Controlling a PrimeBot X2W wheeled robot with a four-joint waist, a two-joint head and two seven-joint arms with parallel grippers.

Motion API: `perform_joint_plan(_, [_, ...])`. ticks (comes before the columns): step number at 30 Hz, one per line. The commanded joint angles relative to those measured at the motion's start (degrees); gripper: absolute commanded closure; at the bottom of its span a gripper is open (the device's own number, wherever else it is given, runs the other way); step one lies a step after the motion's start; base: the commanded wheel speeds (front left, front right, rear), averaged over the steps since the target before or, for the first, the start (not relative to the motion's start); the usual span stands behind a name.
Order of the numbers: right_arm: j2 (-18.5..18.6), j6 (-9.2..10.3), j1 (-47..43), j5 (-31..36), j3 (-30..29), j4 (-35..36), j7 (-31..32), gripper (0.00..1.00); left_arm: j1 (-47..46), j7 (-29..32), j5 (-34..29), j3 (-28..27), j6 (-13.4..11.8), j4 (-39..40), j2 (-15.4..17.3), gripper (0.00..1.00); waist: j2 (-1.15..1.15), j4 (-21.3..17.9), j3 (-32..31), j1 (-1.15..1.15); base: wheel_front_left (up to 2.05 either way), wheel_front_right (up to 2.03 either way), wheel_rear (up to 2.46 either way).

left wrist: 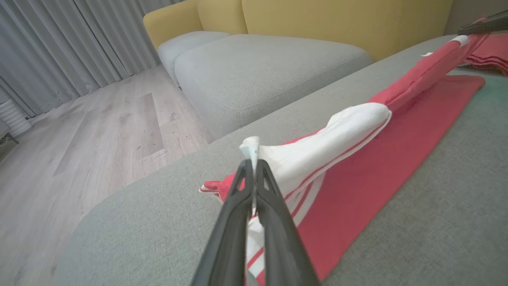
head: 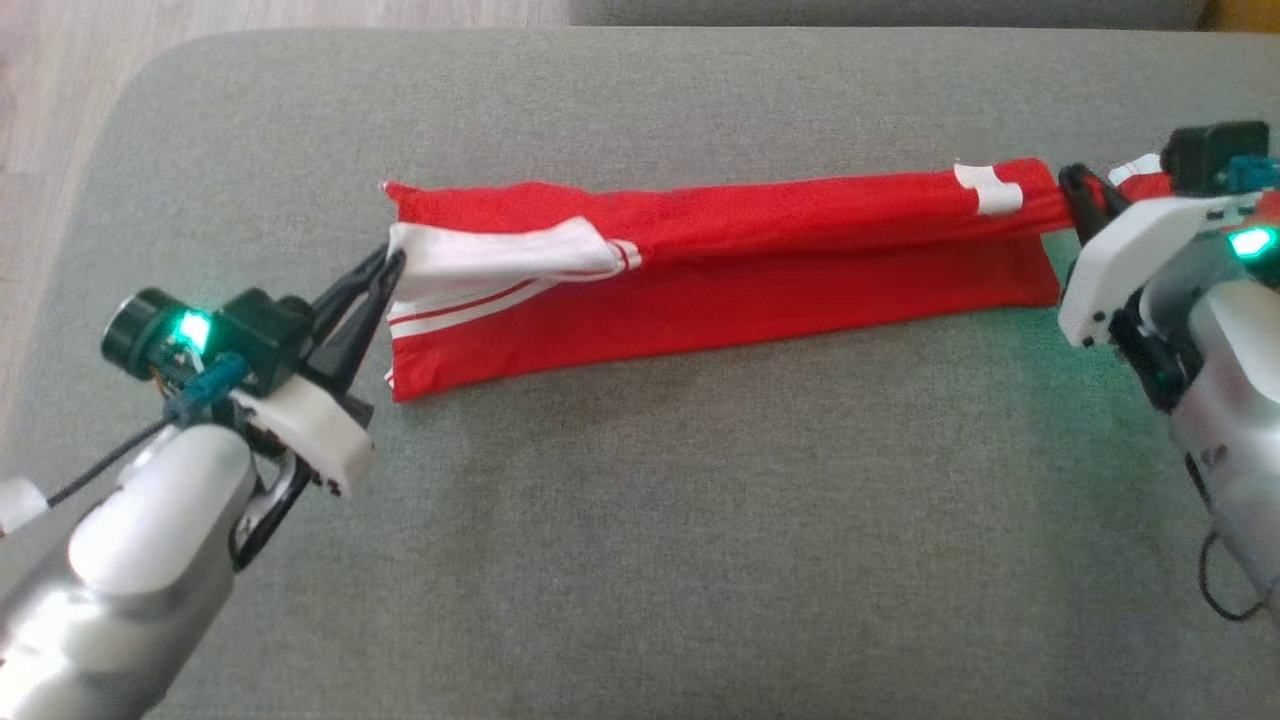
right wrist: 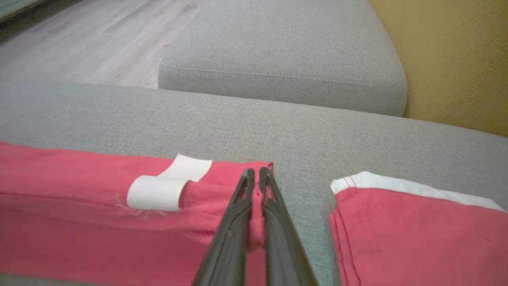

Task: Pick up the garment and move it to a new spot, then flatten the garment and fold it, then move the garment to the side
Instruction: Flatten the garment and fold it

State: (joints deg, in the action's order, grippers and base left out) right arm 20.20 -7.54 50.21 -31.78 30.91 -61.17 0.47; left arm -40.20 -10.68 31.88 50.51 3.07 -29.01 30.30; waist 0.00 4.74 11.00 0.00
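Grey sofa cushion (head: 640,520) carries a red garment (head: 760,290); left hand (head: 392,258) and right hand (head: 1070,186) each clamp one end, stretching its raised edge between them, seemingly for folding.

You have a grey seat cushion (head: 640,560) before you, a yellow sofa backrest (left wrist: 337,24) behind, wood floor (left wrist: 79,159) and grey curtains (left wrist: 51,47) beyond.

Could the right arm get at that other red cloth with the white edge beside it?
Probably, but not yet: only bare grey fabric cushion separates the right gripper from that white-edged red cloth, but it is shut on the end of the long red-and-white garment and must let go first.
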Motion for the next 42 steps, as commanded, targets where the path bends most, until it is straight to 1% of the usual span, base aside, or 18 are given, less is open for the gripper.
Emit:
perform_joint_plan(1, [1.5,0.05,-0.8,-0.5,2.1,1.8,0.7,1.00,-1.2,0.3,0.2,-1.5,-0.6,1.7,2.9,1.00,0.00,0.1,-0.1,0.00,0.00,0.00,0.00])
perform_joint_plan(9, [3.9,0.05,-0.9,0.0,8.0,3.1,1.2,1.00,-0.3,0.1,-1.2,0.3,-1.1,1.3,2.5,1.00,0.00,-0.1,1.5,0.00,0.00,0.00,0.00])
perform_joint_plan(14, [4.5,0.05,0.3,0.7,11.3,3.0,1.2,1.00,-0.9,-0.2,-2.1,1.5,-0.8,-1.2,1.5,1.00,0.00,-0.2,2.9,0.00,0.00,0.00,0.00])
perform_joint_plan(20, [4.6,0.05,1.3,0.3,13.9,2.0,1.4,1.00,-1.5,-0.9,-2.8,2.9,0.0,-5.2,0.0,1.00,0.00,-0.1,3.7,0.00,0.00,0.00,0.00])
perform_joint_plan(21, [4.7,0.05,1.5,0.4,14.1,1.6,1.1,0.24,-1.5,-0.9,-2.7,3.1,0.2,-5.9,-0.4,1.00,0.00,-0.1,3.8,0.00,0.00,0.00,0.00])
perform_joint_plan(22, [4.5,0.05,1.5,-0.1,13.8,1.2,0.7,0.00,-1.6,-0.8,-2.7,3.3,0.4,-6.6,-0.8,1.00,0.00,0.0,3.7,0.00,0.00,0.00,0.00])
perform_joint_plan(23, [4.2,0.05,1.6,-1.0,13.1,1.0,0.2,0.00,-1.7,-0.8,-2.8,3.6,0.5,-7.3,-1.2,0.58,0.00,0.0,3.6,0.00,0.00,0.00,0.00])
perform_joint_plan(24, [3.9,0.05,1.9,-2.0,12.4,0.7,-0.4,0.00,-1.9,-0.9,-3.0,3.8,0.5,-7.9,-1.6,0.12,0.00,0.1,3.5,0.00,0.00,0.00,0.00])
perform_joint_plan(25, [3.6,0.05,2.1,-2.7,11.8,0.5,-1.0,0.00,-2.2,-1.2,-3.1,3.8,0.4,-8.4,-2.0,0.00,0.00,0.0,3.3,0.00,0.00,0.00,0.00])
perform_joint_plan(27, [3.0,0.05,2.5,-3.6,11.3,0.4,-1.8,0.00,-2.6,-1.9,-2.8,3.2,-0.3,-9.2,-2.7,0.00,0.00,-0.2,2.8,0.00,0.00,0.00,0.00])
perform_joint_plan(29, [2.6,0.05,2.4,-4.8,11.2,0.8,-2.4,0.00,-2.8,-2.8,-2.0,1.7,-1.6,-9.3,-3.4,0.00,0.00,-0.3,2.0,0.00,0.00,0.00,0.00])
perform_joint_plan(33, [2.1,0.05,1.9,-7.6,10.8,3.0,-4.0,0.00,-2.3,-4.0,0.5,-3.1,-4.7,-7.8,-4.0,0.00,0.00,-1.0,-0.1,0.00,0.00,0.00,0.00])
perform_joint_plan(36, [1.7,0.05,1.2,-10.7,9.0,5.0,-6.3,0.00,-0.7,-4.3,2.7,-9.1,-7.5,-3.6,-4.4,0.00,0.00,-1.6,-1.8,0.00,0.00,0.00,0.00])
perform_joint_plan(40, [0.5,0.05,-0.4,-14.0,5.9,8.1,-11.3,0.00,4.5,-4.3,2.9,-18.4,-11.5,5.3,-5.0,0.00,0.00,-2.1,-4.0,0.00,0.00,0.00,0.00])
perform_joint_plan(42, [-0.4,0.05,-1.3,-14.6,4.1,9.6,-13.5,0.00,7.9,-4.3,2.4,-22.9,-13.0,9.6,-5.8,0.00,0.00,-2.4,-4.9,0.00,0.00,0.00,0.00])
